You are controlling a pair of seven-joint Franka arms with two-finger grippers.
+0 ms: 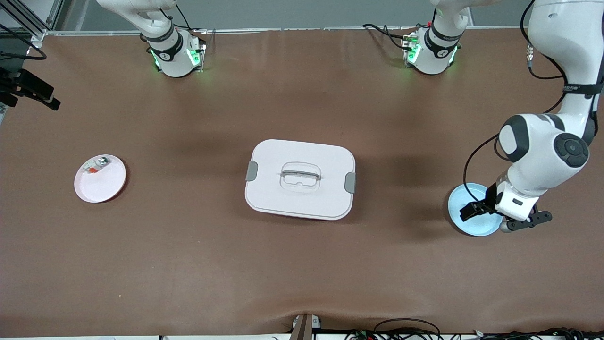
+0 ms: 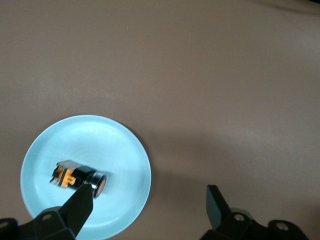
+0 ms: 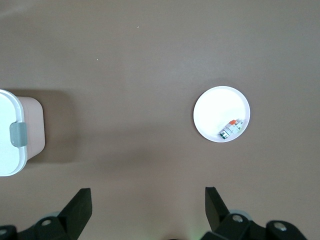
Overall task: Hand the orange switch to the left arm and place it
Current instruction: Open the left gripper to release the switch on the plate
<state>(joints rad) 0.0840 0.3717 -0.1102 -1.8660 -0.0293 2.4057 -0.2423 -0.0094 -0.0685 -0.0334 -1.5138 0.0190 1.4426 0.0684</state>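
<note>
1. While the orange switch (image 2: 77, 178) lies on its side in the pale blue plate (image 1: 460, 198) toward the left arm's end of the tabletop (image 1: 302, 264), the left gripper (image 1: 505, 218) hangs just over that plate, fingers spread wide and nothing between them — one fingertip (image 2: 82, 200) shows close by the switch's orange cap.
2. The step in hand looks like the retreat after placing: the gripper seems no longer centred on the switch, so the next move likely takes it away from the plate, empty, with the switch left there.
3. The right gripper (image 3: 145, 210), at the left edge of the front view, waits high above the right arm's end with its fingers apart and empty; its wrist view shows the white plate (image 1: 100, 178) holding a pale part with a red-orange bit (image 1: 96, 165).
4. The box (image 1: 300, 178) sits lidded mid-tabletop between the two plates — any hand-over probably has to pass above or around it.
5. The tabletop is a plain brown mat; cables trail along the edge nearest the front camera, and metal framing stands at one corner by the bases.
</note>
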